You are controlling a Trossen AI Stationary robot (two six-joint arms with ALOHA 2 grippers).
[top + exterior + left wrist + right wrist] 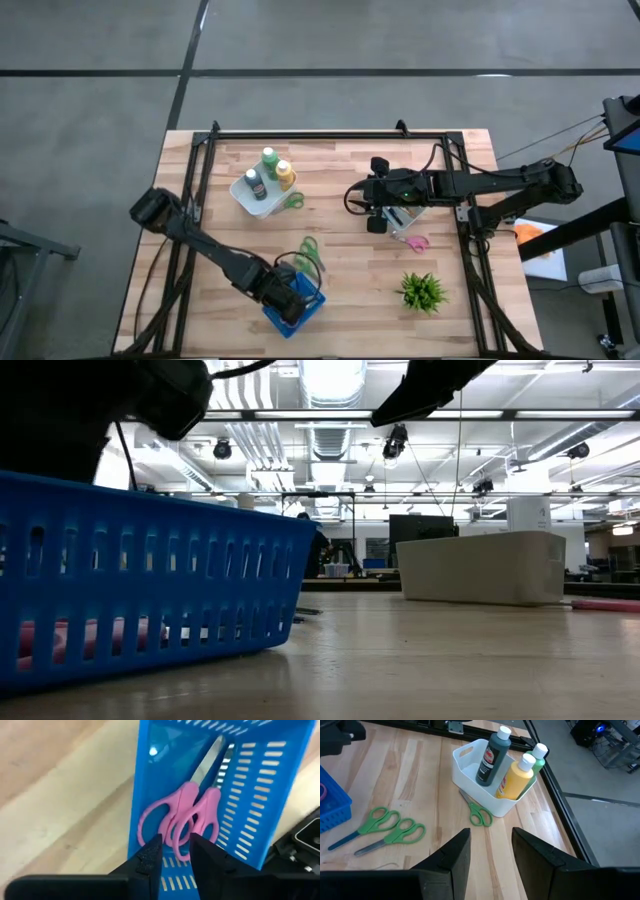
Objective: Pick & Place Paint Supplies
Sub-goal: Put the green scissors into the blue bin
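A white bin (245,195) at the far left holds three squeeze bottles: green (539,755), yellow-orange (516,777) and dark grey (492,755), all standing upright. My left gripper (172,855) hangs open, pointing down over the blue basket (305,312) at the near edge. Two pairs of pink scissors (185,815) lie flat on the basket's floor below its fingertips. My right gripper (492,850) is open with nothing between its fingers, hovering over the table's middle right (375,212) and looking toward the bin.
Two pairs of green scissors (390,827) lie on the wood between basket and bin, a third (479,813) against the bin's near side. Another pink pair (417,242) lies below my right arm. A small green plant (422,290) stands near right. A black frame borders the table.
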